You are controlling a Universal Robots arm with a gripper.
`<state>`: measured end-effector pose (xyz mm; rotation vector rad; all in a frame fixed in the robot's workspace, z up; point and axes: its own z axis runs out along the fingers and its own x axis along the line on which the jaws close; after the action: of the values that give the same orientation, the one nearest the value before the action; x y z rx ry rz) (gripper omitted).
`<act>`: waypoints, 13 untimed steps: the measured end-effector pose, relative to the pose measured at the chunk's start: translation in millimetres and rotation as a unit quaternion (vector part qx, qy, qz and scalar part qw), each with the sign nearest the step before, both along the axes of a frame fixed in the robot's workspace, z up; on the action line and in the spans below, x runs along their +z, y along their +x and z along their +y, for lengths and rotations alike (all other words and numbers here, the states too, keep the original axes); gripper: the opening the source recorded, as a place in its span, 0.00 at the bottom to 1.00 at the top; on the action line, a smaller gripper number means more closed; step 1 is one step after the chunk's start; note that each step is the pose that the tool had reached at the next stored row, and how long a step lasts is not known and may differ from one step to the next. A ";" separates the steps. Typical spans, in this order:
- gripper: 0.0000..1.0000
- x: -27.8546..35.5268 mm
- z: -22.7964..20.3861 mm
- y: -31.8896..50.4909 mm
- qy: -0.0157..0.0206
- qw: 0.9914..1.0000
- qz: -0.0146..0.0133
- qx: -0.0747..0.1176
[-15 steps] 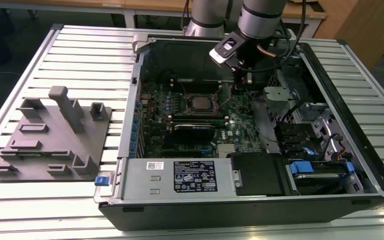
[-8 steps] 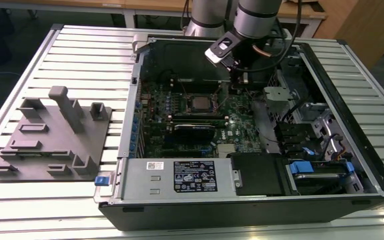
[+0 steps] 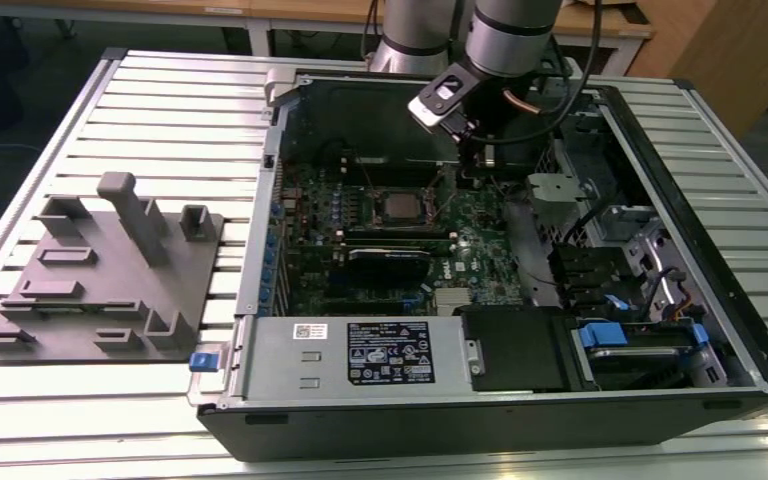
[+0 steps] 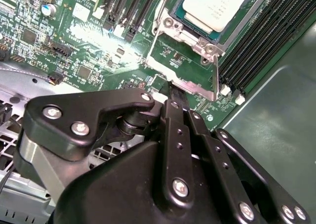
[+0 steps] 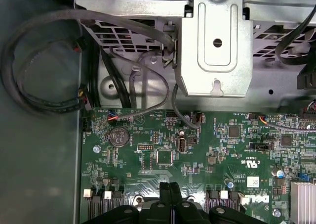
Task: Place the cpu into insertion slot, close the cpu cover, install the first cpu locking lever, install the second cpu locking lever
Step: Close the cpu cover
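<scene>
Pincer [image 4: 171, 89] is pressed together with nothing visible between the tips. The tips are down at the edge of the silvery cpu cover [image 4: 190, 36] on the green motherboard [image 5: 197, 150]. The cpu [image 4: 215, 5] sits framed by the cover, just beyond the fingertips, silver top showing.

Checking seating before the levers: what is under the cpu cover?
The cpu, its silver top showing through the cover's cut-out. The cover's frame hides the cpu's edges, and the cpu hides the slot beneath.
</scene>
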<state>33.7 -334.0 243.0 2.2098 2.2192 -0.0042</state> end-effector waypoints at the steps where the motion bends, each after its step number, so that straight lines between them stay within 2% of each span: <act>1: 0.10 0.0 0.0 -0.2 0.000 1.000 0.000 0.000; 13: 0.10 0.0 0.0 -3.8 0.000 1.000 0.000 0.000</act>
<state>29.9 -334.0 243.0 2.2097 2.2193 -0.0043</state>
